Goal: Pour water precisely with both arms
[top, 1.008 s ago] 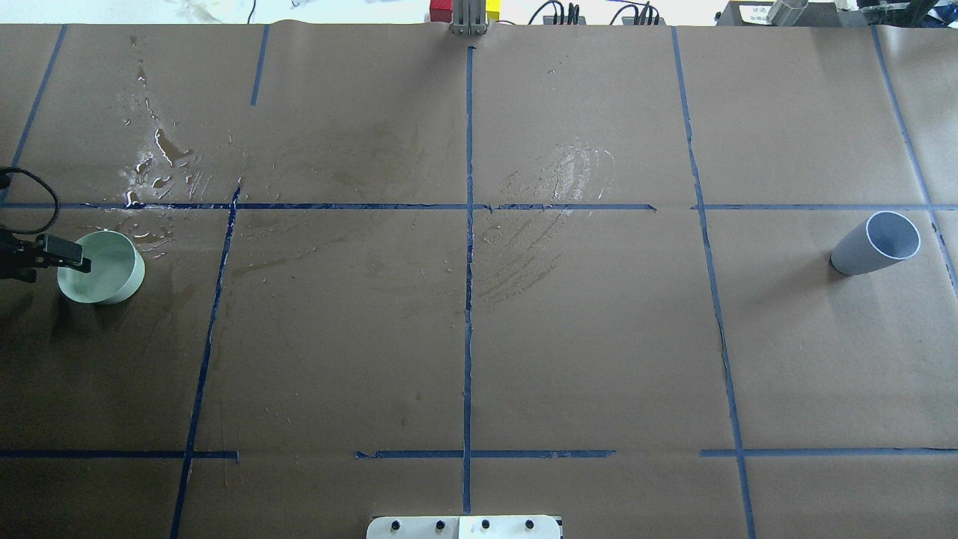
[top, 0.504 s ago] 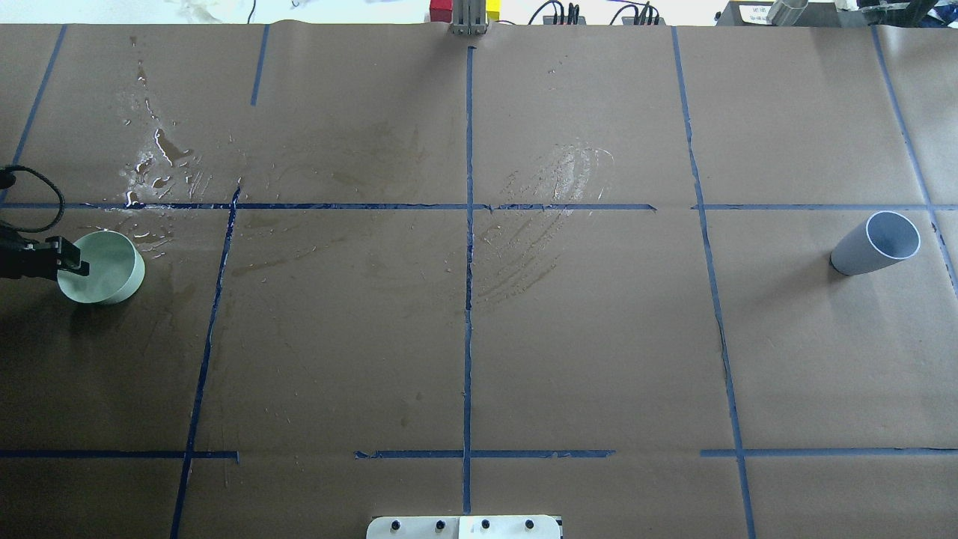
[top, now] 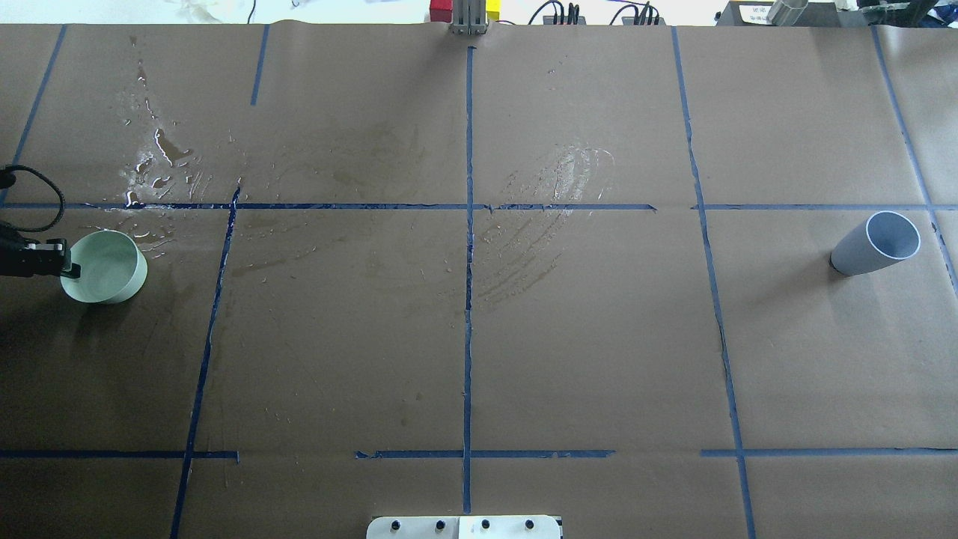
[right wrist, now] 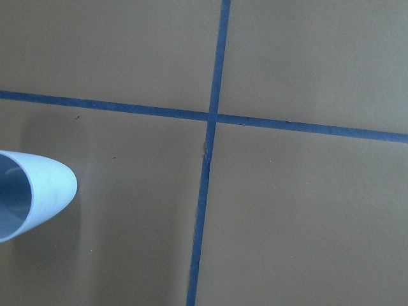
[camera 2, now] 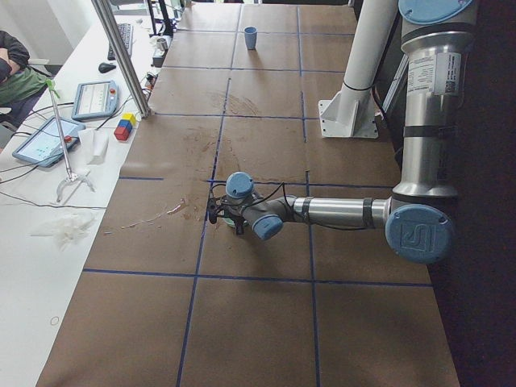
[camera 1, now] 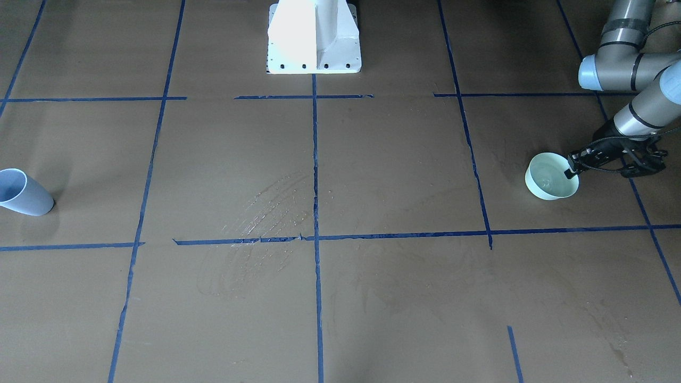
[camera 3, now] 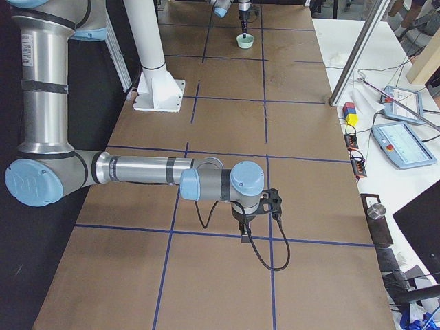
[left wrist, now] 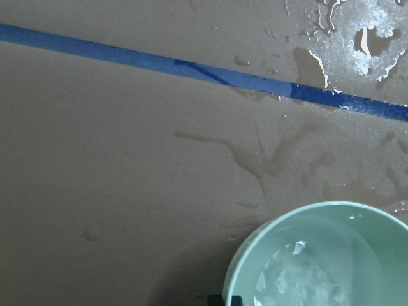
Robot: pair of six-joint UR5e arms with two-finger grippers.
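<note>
Left end effector (camera 1: 570,171): sat at bowl (camera 1: 548,190) rim; closed on it.
Right end effector (camera 3: 246,227): side view only, empty; open or closed state unclear.
Water (left wrist: 296,280): lay in bowl; puddle (top: 161,153) on table (top: 479,352).
Arm label (camera 2: 426,74): too small to read.

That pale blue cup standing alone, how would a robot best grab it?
The cup stands upright, mouth open, round and slightly tapered, with nothing beside it. So probably pinch across its side wall near mid-height, coming in level from the side; that should also leave the mouth free.
</note>
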